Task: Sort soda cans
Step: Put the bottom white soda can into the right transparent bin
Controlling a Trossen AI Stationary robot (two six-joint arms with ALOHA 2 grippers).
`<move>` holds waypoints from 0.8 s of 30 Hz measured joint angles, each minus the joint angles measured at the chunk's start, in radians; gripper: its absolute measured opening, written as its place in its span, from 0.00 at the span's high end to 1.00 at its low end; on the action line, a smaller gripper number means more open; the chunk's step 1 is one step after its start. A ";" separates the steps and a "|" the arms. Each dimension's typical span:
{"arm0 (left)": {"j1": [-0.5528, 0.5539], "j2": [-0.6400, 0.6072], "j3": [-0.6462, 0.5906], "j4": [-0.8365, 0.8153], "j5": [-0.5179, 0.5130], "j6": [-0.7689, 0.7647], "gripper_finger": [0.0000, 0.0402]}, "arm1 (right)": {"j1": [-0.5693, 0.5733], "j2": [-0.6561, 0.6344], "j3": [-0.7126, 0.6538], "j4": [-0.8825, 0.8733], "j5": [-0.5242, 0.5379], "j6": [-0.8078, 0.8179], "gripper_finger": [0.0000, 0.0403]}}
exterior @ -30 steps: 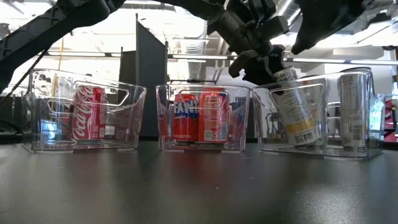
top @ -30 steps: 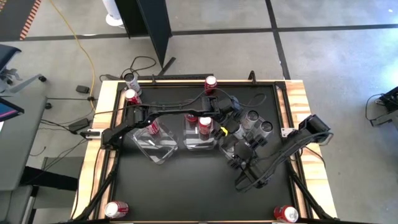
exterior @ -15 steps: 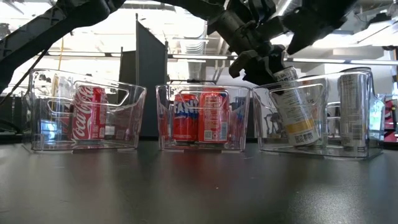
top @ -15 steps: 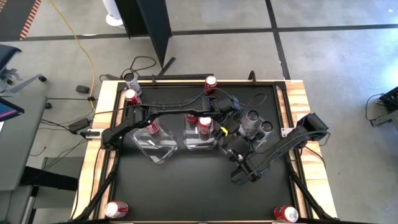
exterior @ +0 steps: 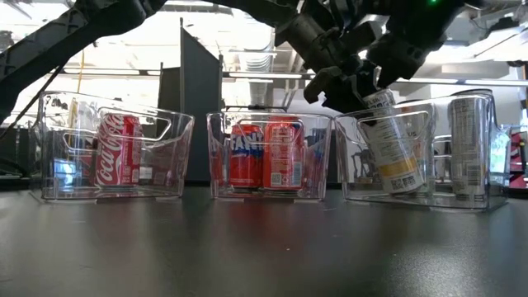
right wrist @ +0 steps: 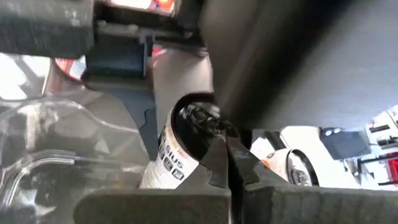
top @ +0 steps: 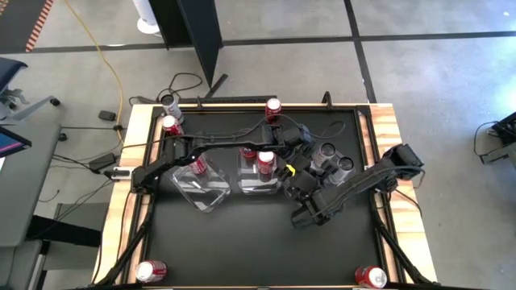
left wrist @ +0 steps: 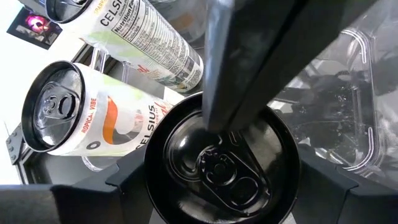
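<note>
A white and yellow soda can [exterior: 388,140] leans tilted in the right clear bin [exterior: 483,194], with my left gripper [exterior: 363,82] shut on its upper end. Seen from the left wrist, its dark top [left wrist: 221,162] sits between my fingers. My right gripper [right wrist: 229,163] is shut, its tips right at the can's top rim [right wrist: 198,117]. In the high view it [top: 300,184] points toward the table's left. Two black-topped cans [top: 336,158] stand in the right bin, two red ones [exterior: 264,155] in the middle bin and one red can [exterior: 115,150] in the left bin. My left gripper pinches the can just under its top rim [left wrist: 152,186], one finger on each opposite side. The fingers come slanting down from the far left. The can hangs tilted, its lower end [exterior: 400,180] inside the right bin. My right gripper's shut tips stand at the can's top; whether they touch it cannot be told.
Loose red cans lie at the near corners [top: 151,270] [top: 370,276]. Other cans stand at the far edge [top: 272,107] and far left [top: 170,123]. The three bins stand in a row across the table's middle. Both arms meet above the right bin.
My right gripper has shut its fingers, rolled, and gone toward the table's left, closing in on the held can's top. The can and my left gripper have kept still.
</note>
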 joint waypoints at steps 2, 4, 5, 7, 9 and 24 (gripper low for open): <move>0.000 0.001 0.000 0.000 -0.001 0.000 0.31 | -0.009 0.000 0.000 0.010 -0.011 -0.023 1.00; 0.001 0.001 0.000 0.003 -0.004 -0.001 0.31 | -0.021 0.000 0.000 0.014 -0.024 -0.037 1.00; 0.001 0.001 0.000 0.003 -0.005 0.000 0.31 | -0.026 0.000 0.000 0.015 -0.031 -0.044 1.00; 0.001 0.001 0.000 0.004 -0.005 -0.001 0.31 | -0.037 -0.001 0.001 0.018 -0.041 -0.051 1.00; 0.002 0.002 0.000 0.005 -0.006 -0.001 0.31 | -0.043 -0.002 0.001 0.019 -0.046 -0.053 1.00; 0.001 0.002 0.000 0.007 -0.017 -0.009 0.28 | -0.049 -0.002 0.001 -0.010 -0.094 0.006 1.00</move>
